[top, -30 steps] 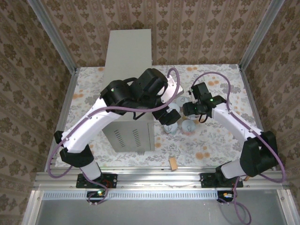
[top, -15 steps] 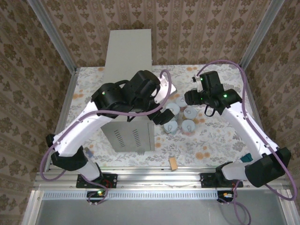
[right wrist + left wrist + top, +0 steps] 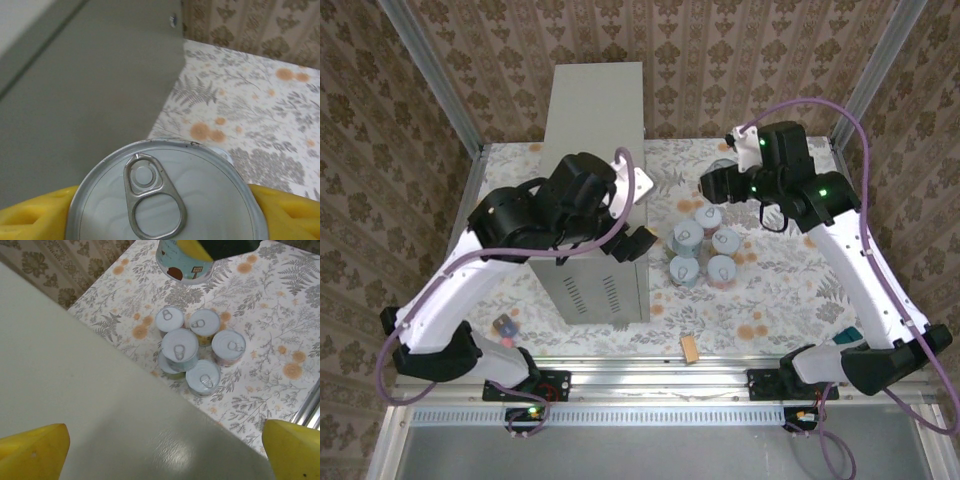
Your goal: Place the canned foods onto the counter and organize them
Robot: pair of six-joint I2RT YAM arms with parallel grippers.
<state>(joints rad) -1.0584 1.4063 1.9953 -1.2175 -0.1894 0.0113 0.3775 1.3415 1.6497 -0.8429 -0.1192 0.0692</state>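
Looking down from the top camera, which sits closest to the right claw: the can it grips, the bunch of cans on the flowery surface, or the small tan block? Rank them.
1. The held can, between the right gripper's fingers.
2. The bunch of cans, mid-table, just toward the arm bases.
3. The tan block, at the near edge.

Seven white-lidded cans, one grey counter, two robot arms, one tan block.

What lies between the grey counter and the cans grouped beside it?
A bare strip of floral surface separates counter and cans, seen in the left wrist view.
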